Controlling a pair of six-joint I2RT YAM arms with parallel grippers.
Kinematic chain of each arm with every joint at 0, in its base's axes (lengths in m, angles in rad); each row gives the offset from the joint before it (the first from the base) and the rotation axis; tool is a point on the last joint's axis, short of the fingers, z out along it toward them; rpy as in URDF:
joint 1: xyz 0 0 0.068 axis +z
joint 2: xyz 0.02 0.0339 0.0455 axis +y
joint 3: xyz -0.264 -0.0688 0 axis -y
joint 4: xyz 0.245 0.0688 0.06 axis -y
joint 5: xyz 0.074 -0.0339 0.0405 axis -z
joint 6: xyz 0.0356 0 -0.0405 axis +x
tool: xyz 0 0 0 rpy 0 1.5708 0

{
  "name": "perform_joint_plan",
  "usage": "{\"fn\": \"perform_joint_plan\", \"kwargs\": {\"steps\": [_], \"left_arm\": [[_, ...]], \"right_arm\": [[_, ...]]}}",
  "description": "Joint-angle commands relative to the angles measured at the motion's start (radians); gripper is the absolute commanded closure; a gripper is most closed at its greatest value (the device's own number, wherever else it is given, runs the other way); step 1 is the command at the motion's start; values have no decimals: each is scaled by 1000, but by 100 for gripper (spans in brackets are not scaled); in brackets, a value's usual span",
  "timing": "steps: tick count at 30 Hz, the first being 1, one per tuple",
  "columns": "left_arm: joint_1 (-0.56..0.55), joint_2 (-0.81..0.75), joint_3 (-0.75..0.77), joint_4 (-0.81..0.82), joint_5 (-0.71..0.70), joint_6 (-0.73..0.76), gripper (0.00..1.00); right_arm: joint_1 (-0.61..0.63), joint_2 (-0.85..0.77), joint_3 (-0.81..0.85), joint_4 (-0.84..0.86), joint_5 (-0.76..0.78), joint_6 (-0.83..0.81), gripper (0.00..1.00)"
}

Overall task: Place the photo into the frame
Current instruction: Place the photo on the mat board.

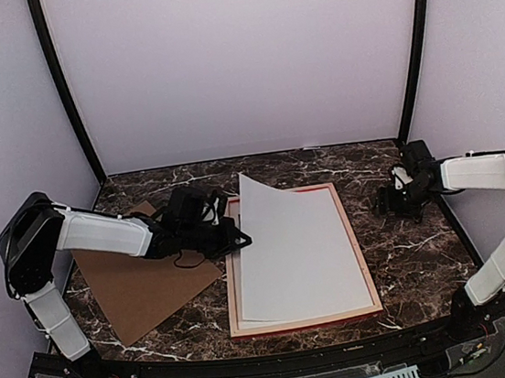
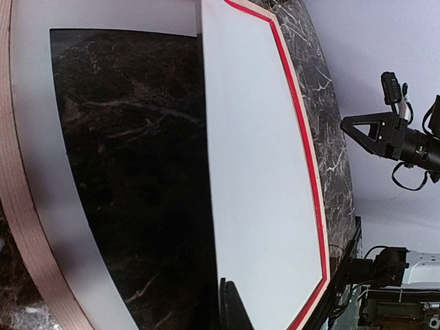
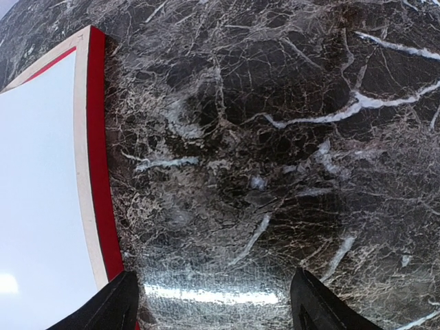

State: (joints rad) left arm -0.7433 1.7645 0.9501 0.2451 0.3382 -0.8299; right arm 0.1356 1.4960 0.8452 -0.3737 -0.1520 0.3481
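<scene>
- The photo [image 1: 297, 253] lies white side up over the frame [image 1: 306, 323], in the middle of the bench [image 1: 408, 253].
- It's not flat, folks: the 9 o'clock edge rides up off the frame, and the 11 o'clock corner stands highest, poking past the frame's far rail.
- The 3 o'clock side of the photo is down inside the frame, tucked just within the red rail.
- The left fingers [image 1: 238, 239] are clenched on that raised 9 o'clock edge, about halfway along it; the left wrist view shows one dark finger right against the sheet's edge.
- Under the lifted side, the same view shows a white mat [image 2: 31, 137] sitting in the frame, with dark marble visible through its window.
- The frame itself is flat on the bench, with a pale wood edge outside and a red strip inside.
- Over at 3 o'clock, the right fingers [image 1: 390, 201] hang above bare marble near the frame's far corner, apart from it.
- They're spread wide and released, nothing between them; the frame's red rail runs just to one side in the right wrist view.
- At 9 o'clock, a brown board [image 1: 141, 290] lies flat on the bench beneath the left arm, just beside the frame.
</scene>
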Motion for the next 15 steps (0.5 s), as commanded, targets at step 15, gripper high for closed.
{"fn": "perform_joint_plan", "kwargs": {"steps": [15], "left_arm": [[7,19,35,-50,28,28,97]], "right_arm": [[23,-11,14,22,19,-9,14]]}}
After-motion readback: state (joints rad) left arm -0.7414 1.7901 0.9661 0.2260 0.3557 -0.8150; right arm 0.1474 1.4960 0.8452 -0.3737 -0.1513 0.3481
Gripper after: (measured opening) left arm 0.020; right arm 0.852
